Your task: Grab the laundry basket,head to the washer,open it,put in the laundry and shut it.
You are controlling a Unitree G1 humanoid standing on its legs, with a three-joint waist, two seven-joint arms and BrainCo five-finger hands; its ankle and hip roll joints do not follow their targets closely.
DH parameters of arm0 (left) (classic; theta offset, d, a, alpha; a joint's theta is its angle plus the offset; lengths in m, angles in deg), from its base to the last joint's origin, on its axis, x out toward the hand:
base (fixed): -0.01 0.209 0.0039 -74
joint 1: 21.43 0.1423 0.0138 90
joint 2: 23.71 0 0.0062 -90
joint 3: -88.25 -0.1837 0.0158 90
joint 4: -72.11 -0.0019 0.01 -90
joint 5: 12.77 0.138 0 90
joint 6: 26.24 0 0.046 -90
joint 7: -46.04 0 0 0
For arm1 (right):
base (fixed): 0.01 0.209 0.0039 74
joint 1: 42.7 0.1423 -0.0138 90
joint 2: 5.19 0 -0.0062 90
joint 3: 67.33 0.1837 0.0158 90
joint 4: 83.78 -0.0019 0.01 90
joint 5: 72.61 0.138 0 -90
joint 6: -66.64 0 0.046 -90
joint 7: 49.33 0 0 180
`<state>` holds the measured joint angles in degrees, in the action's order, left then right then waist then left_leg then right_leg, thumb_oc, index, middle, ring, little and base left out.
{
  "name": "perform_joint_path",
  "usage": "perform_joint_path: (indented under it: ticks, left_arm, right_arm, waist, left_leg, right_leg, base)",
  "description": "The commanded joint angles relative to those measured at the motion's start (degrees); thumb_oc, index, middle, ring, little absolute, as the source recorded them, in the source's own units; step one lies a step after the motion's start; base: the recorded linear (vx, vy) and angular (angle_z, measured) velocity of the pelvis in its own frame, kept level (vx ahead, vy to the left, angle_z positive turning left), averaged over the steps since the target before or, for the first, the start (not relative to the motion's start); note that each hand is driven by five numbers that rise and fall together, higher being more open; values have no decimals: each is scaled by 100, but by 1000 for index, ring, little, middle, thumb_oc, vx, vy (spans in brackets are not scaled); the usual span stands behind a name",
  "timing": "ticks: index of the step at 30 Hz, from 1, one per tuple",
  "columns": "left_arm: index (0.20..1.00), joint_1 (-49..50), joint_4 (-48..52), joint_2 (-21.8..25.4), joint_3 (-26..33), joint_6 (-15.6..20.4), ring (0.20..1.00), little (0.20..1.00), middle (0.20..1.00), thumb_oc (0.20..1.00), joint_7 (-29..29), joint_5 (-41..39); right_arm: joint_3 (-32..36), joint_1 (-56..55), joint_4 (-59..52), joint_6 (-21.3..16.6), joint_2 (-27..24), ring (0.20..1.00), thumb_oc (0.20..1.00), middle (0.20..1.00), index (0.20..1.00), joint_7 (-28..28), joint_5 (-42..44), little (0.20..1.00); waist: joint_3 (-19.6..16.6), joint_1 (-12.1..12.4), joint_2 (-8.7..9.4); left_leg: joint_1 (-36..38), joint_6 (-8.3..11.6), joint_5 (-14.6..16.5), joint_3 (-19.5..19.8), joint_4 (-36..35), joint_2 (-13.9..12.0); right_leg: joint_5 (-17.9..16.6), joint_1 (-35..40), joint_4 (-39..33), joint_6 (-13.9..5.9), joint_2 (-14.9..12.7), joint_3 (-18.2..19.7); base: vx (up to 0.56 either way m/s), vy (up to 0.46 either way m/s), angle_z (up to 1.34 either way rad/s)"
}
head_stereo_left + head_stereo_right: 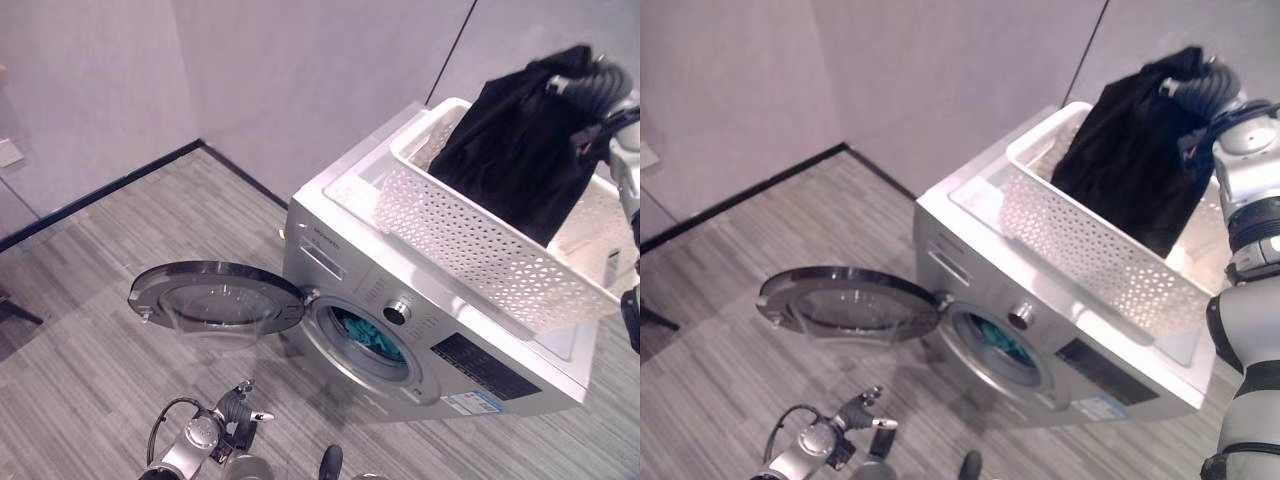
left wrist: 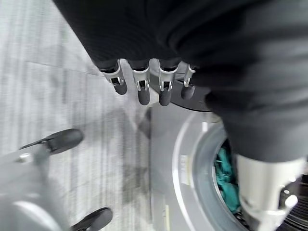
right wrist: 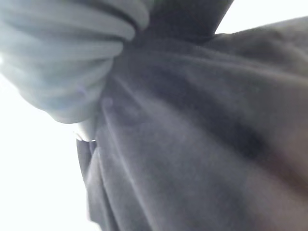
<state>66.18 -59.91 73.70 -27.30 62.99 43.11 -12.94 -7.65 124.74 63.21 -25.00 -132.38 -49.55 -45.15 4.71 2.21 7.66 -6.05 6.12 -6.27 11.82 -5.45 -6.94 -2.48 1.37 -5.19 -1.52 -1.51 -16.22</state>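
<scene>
the white basket [image 1: 480, 250] sits on top of the washer [image 1: 330, 215], tilted across its lid. the right hand [image 1: 1200, 90] is clamped on a black garment [image 1: 515, 150], holding it up so it hangs half out of the basket. the washer's round door [image 1: 215, 295] is swung open to the side, and teal laundry [image 1: 365, 335] lies inside the drum. the left hand [image 2: 149, 84] hangs low by the washer front, near the floor [image 1: 90, 330], its fingers [image 2: 139, 89] straight and apart, holding nothing.
</scene>
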Motion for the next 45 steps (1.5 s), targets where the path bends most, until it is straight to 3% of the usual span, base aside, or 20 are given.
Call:
perform_joint_path:
  ticks: [1,6,7,13,14,17,36,42,45]
  left_arm:
    - [1000,-128,-162,105,-161,311,1000,1000,1000,1000,165,-223]
    - [1000,-161,-86,113,-114,283,1000,1000,1000,1000,252,-197]
    - [1000,-198,-58,125,-82,270,1000,1000,1000,1000,321,-164]
    - [1000,-207,41,143,-44,279,1000,1000,1000,1000,380,-67]
    - [1000,-206,56,172,-28,287,1000,1000,1000,1000,393,19]
    - [1000,-257,-74,157,-84,329,1000,1000,1000,1000,451,90]
    - [1000,-238,-497,149,13,476,1000,1000,1000,1000,720,320]
    - [1000,-249,-518,95,41,493,1000,1000,1000,1000,778,350]
    - [1000,-256,-542,-11,73,487,1000,1000,1000,1000,800,392]
  right_arm:
    - [73,610,-378,-555,-488,200,200,200,200,626,326,200]
    - [359,492,-657,-540,-547,200,200,200,200,1149,-172,200]
    - [468,448,-863,-456,-652,200,200,200,200,1485,-728,200]
    - [664,223,-1121,-142,-1085,200,200,200,200,2110,-2188,200]
    - [535,256,-1220,30,-1360,200,200,200,200,2335,-2935,200]
    - [439,484,-1089,146,-1614,200,200,200,200,2658,-3290,200]
    - [-1141,1819,-874,436,-3186,200,200,200,200,3334,-4325,200]
    - [-1554,2183,-903,494,-3509,200,200,200,200,3452,-4401,200]
    - [-1410,2078,-1171,527,-3732,200,200,200,200,3612,-4433,200]
  waist:
    - [-302,98,94]
    - [-378,52,55]
    - [-393,29,29]
    - [-391,34,18]
    - [-390,31,30]
    - [-387,39,60]
    - [-512,-86,228]
    - [-520,-129,199]
    - [-515,-161,111]
  left_leg:
    - [840,-283,1202,-524,195,-167]
    - [929,-343,1277,-550,227,-84]
    - [953,-381,1321,-568,265,-40]
    - [1001,-469,1422,-591,358,59]
    - [998,-492,1443,-598,387,88]
    - [1007,-523,1484,-609,429,132]
    - [1176,-580,1581,-829,390,160]
    - [1184,-575,1584,-839,383,161]
    - [1192,-582,1593,-841,373,156]
  right_leg:
    - [369,103,181,-446,-541,312]
    - [339,147,211,-485,-610,365]
    - [331,163,229,-500,-644,387]
    - [296,163,266,-547,-721,464]
    - [277,161,269,-574,-749,464]
    - [244,157,252,-607,-783,513]
    - [121,127,147,-727,-826,708]
    - [121,137,127,-736,-827,716]
    - [120,134,114,-738,-830,723]
  base:
    - [10,86,-7]
    - [-1,71,-9]
    - [-8,105,-14]
    - [-7,60,-3]
    - [0,0,0]
    - [-6,45,-9]
    - [4,9,-8]
    - [7,0,-6]
    - [0,0,0]
